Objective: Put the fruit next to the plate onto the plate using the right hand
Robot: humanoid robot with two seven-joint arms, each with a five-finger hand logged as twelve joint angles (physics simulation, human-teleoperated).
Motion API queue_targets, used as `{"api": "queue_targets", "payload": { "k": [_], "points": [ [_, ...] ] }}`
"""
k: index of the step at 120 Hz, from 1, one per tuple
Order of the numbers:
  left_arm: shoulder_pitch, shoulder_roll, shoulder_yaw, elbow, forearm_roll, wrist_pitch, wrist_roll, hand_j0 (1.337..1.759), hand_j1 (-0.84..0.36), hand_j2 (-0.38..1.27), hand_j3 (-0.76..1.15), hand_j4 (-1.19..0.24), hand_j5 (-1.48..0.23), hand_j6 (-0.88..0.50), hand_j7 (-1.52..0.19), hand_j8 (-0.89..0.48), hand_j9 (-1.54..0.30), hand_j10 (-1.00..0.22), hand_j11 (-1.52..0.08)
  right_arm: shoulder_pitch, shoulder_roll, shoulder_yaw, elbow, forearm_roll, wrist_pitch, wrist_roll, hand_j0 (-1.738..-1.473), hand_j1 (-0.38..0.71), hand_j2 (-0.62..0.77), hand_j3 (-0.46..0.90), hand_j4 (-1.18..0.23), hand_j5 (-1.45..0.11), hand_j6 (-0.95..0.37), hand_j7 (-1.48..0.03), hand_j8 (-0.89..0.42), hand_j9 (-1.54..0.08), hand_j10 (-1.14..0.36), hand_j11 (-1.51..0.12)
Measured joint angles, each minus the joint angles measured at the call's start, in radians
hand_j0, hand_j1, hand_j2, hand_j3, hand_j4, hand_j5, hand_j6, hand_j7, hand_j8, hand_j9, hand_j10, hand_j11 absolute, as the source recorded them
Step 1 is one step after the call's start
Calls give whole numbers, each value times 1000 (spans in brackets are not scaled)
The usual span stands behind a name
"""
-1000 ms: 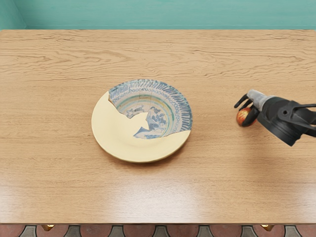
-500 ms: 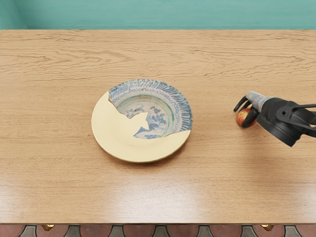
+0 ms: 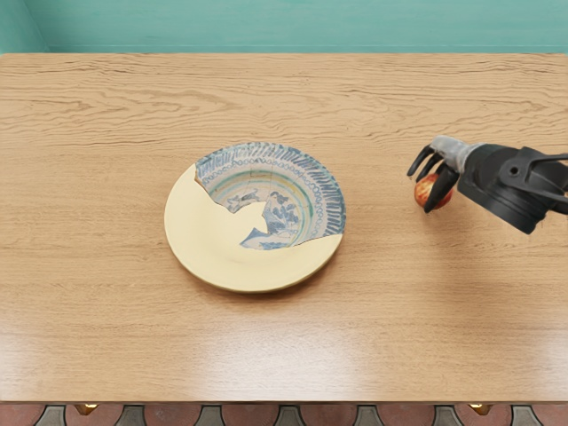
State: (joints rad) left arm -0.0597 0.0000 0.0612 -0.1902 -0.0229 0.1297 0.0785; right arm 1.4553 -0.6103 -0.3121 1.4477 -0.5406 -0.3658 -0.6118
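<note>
One fruit (image 3: 426,192) gripped in right robot hand (image 3: 441,169), shifted up-left in view, slightly nearer plate (image 3: 204,250) than before.

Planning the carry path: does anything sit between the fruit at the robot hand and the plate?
Nothing visible does. Only the table shows between the fruit, grasped by the right robot hand, and the plate.
</note>
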Motion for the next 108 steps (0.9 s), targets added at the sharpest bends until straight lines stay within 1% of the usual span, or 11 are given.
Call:
{"api": "queue_targets", "payload": {
  "k": [14,39,79,108],
  "points": [
    [1,0,0,0,0,0,0,1658,341,1,0,-7,-9,-7,-9,-7,-9,-7,-9,35,16,0,10,22,3,0,-1656,212,183,1,-595,-826,-555,-798,-434,-823,-516,-826],
    [0,0,0,0,0,0,0,1658,341,2,0,-7,-9,-7,-9,-7,-9,-7,-9,99,108,-2,13,83,-5,0,-1657,228,211,1,-600,-856,-539,-816,-415,-846,-501,-847],
    [1,0,0,0,0,0,0,1658,341,1,0,-7,-9,-7,-9,-7,-9,-7,-9,158,228,-3,6,127,-28,1,-1658,277,315,1,-599,-879,-520,-827,-396,-855,-475,-846],
    [1,0,0,0,0,0,0,1658,341,1,0,-7,-9,-7,-9,-7,-9,-7,-9,183,312,-3,-13,132,-52,1,-1658,308,348,0,-601,-878,-510,-827,-373,-856,-441,-836]
  ]
}}
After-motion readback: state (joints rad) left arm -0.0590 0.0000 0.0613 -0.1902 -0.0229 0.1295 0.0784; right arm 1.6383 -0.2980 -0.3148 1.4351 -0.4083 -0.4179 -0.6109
